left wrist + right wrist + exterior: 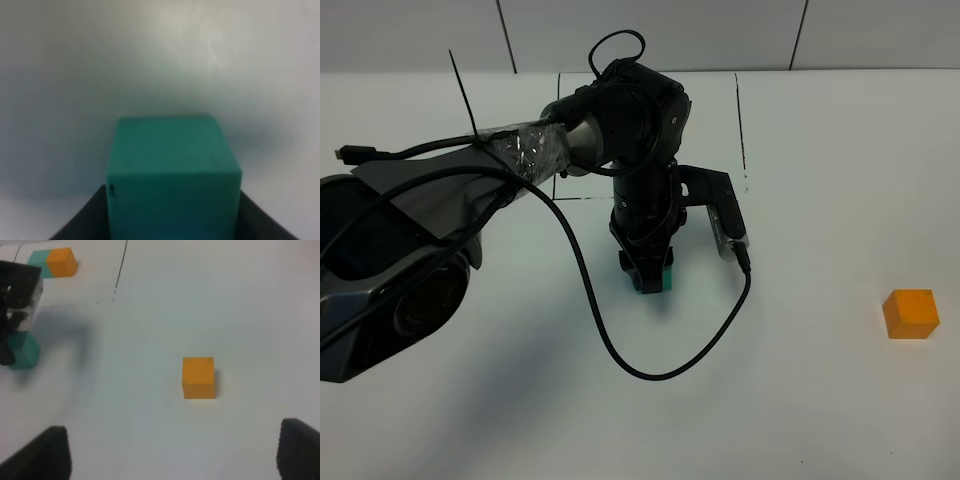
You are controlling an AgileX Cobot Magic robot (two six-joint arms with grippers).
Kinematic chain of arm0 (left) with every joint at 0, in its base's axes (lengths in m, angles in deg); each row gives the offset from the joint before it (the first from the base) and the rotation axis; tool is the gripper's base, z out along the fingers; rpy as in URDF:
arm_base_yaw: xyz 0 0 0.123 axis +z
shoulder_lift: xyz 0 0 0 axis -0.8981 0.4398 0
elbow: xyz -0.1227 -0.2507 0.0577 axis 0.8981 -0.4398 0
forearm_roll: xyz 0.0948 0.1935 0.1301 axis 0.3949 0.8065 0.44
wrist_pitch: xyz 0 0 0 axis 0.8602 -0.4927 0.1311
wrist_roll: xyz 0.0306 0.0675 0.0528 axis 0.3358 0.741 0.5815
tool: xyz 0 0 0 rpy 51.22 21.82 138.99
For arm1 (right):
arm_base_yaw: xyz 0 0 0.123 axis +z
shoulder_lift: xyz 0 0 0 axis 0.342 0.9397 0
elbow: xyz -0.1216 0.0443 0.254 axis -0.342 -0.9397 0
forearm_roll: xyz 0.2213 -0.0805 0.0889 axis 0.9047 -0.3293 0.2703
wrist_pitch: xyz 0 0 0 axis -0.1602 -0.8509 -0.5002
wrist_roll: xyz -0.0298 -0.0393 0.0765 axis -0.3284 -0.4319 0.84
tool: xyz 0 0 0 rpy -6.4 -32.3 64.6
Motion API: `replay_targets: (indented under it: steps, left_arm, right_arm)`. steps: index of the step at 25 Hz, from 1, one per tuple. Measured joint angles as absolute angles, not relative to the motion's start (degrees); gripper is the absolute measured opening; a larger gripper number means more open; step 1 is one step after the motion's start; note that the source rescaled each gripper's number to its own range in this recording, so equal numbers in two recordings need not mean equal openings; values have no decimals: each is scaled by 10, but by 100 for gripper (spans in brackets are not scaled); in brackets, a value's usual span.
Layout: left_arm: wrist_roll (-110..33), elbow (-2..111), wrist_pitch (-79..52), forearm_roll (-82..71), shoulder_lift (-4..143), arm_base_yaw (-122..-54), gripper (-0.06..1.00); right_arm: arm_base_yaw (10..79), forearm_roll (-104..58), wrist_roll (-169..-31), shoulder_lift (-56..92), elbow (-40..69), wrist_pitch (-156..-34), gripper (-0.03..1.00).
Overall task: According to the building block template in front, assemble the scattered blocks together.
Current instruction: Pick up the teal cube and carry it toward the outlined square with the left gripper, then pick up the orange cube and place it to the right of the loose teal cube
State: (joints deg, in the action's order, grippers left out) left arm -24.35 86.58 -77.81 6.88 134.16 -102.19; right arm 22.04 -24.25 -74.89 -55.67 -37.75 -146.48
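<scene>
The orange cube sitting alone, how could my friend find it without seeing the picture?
On the white table, look far right of the black left arm in the high view. The orange cube sits there alone. Unlike the orange half of the template, it is joined to nothing, and the teal cube is another colour.

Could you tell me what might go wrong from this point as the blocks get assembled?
The left gripper seems to hold the teal cube only by its near end, so it could twist when pushed against the orange cube. The black cable loops low beside the teal cube and might drag across it. The template sits near that arm and could be bumped.
</scene>
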Motion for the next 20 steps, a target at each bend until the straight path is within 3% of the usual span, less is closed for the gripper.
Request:
replay_targets:
  steps: [4, 6, 11, 13, 16, 20]
  left_arm:
    - [-244, 866, -778, 67, 1342, -1022, 6]
    - [-244, 866, -778, 61, 1346, -1022, 22]
    - [-244, 866, -778, 61, 1348, -1022, 77]
    - [-244, 872, -778, 62, 1348, -1022, 90]
    - [-263, 877, -778, 70, 1336, -1023, 98]
    - [-356, 878, -778, 106, 1294, -1023, 100]
  right_arm:
    - [220, -242, -749, -557, -377, -1465, 95]
    - [220, -242, -749, -557, -377, -1465, 95]
    - [220, -242, -749, -557, -377, -1465, 95]
    - [220, -242, -749, -557, -377, -1465, 95]
    - [220, -242, -749, -557, -377, -1465, 95]
    - [220, -242, -749, -557, -377, -1465, 95]
